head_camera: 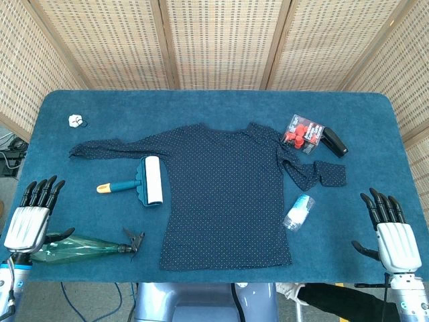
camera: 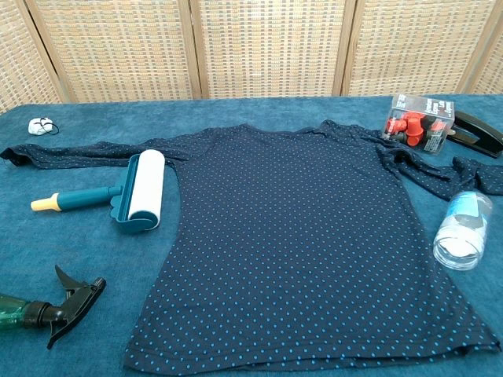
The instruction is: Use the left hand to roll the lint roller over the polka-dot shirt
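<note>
Only head view shows left robot hand (head_camera: pixel 30 218) – fingers spread.

Lint roller (head_camera: pixel 143 182) beside polka-dot shirt (head_camera: pixel 224 194), untouched.

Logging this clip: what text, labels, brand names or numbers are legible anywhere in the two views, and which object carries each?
Nothing can be quoted with confidence.
Red pack: white print on its dark label, too small and blurred to read.
Clear plastic bottle: no readable label.
Lint roller, spray bottle, black stapler, polka-dot shirt: no visible text.
</note>
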`<state>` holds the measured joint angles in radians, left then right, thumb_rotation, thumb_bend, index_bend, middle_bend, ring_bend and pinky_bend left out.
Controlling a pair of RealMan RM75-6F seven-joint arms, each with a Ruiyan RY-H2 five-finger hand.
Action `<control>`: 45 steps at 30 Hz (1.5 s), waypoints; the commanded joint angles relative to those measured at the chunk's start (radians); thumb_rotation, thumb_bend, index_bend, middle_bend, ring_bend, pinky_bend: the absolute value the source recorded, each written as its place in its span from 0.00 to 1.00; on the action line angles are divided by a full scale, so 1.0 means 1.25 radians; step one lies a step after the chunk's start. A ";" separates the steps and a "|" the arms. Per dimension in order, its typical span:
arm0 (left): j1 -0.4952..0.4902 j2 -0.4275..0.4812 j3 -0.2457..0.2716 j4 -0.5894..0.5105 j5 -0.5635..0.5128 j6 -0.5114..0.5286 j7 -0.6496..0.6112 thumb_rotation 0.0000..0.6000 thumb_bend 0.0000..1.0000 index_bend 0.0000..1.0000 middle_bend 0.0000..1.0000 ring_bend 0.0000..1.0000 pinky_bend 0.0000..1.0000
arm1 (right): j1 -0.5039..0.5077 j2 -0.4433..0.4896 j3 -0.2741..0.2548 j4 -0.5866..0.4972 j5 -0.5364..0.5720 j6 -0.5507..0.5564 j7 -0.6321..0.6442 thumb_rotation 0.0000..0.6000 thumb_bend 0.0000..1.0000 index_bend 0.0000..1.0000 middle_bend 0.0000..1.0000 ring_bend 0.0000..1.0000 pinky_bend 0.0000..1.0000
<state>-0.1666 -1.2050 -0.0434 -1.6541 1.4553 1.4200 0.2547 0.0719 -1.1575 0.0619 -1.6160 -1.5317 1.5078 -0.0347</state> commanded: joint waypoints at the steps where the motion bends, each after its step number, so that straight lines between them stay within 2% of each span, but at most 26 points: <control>1: 0.000 0.001 0.000 0.000 0.000 0.000 -0.001 1.00 0.12 0.00 0.00 0.00 0.00 | 0.000 0.000 0.000 0.000 0.001 0.000 0.000 1.00 0.08 0.00 0.00 0.00 0.00; 30: 0.000 0.000 -0.001 -0.006 -0.006 -0.002 0.009 1.00 0.12 0.00 0.00 0.00 0.00 | -0.001 0.002 -0.002 -0.005 -0.001 -0.002 0.007 1.00 0.08 0.00 0.00 0.00 0.00; 36: -0.008 -0.011 -0.017 0.003 -0.018 -0.002 0.014 1.00 0.13 0.00 0.00 0.00 0.00 | 0.001 0.000 -0.001 -0.004 0.005 -0.007 0.007 1.00 0.08 0.00 0.00 0.00 0.00; 37: -0.010 -0.015 -0.021 0.005 -0.020 -0.002 0.016 1.00 0.13 0.00 0.00 0.00 0.02 | 0.001 0.000 -0.001 -0.003 0.006 -0.008 0.008 1.00 0.08 0.00 0.00 0.00 0.00; 39: -0.019 -0.021 -0.034 0.011 -0.027 -0.004 0.018 1.00 0.14 0.00 0.01 0.03 0.12 | 0.001 -0.001 0.000 -0.001 0.009 -0.010 0.010 1.00 0.08 0.00 0.00 0.00 0.00; 40: -0.023 -0.023 -0.039 0.013 -0.032 -0.008 0.019 1.00 0.15 0.00 0.08 0.12 0.24 | 0.002 -0.001 0.001 0.000 0.011 -0.011 0.011 1.00 0.08 0.00 0.00 0.00 0.00; 41: -0.034 -0.027 -0.054 0.017 -0.040 -0.013 0.020 1.00 0.16 0.00 0.22 0.27 0.38 | 0.002 -0.002 0.001 0.001 0.012 -0.012 0.012 1.00 0.08 0.00 0.00 0.00 0.00; 42: -0.054 -0.029 -0.072 0.024 -0.059 -0.038 0.022 1.00 0.17 0.00 0.33 0.37 0.46 | 0.003 -0.003 0.002 0.002 0.014 -0.014 0.013 1.00 0.08 0.00 0.00 0.00 0.00; 43: -0.062 -0.029 -0.078 0.025 -0.069 -0.050 0.025 1.00 0.18 0.02 0.50 0.49 0.55 | 0.003 -0.003 0.002 0.003 0.014 -0.014 0.013 1.00 0.08 0.00 0.00 0.00 0.00; 44: -0.074 -0.027 -0.086 0.027 -0.081 -0.068 0.030 1.00 0.19 0.04 0.60 0.55 0.59 | 0.003 -0.004 0.003 0.004 0.015 -0.014 0.014 1.00 0.08 0.00 0.00 0.00 0.00; 45: -0.086 -0.026 -0.094 0.029 -0.091 -0.084 0.035 1.00 0.19 0.06 0.64 0.58 0.61 | 0.004 -0.004 0.003 0.005 0.016 -0.016 0.015 1.00 0.08 0.00 0.00 0.00 0.00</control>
<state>-0.2414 -1.2367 -0.1347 -1.6274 1.3732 1.3559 0.2864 0.0766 -1.1623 0.0653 -1.6105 -1.5126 1.4889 -0.0168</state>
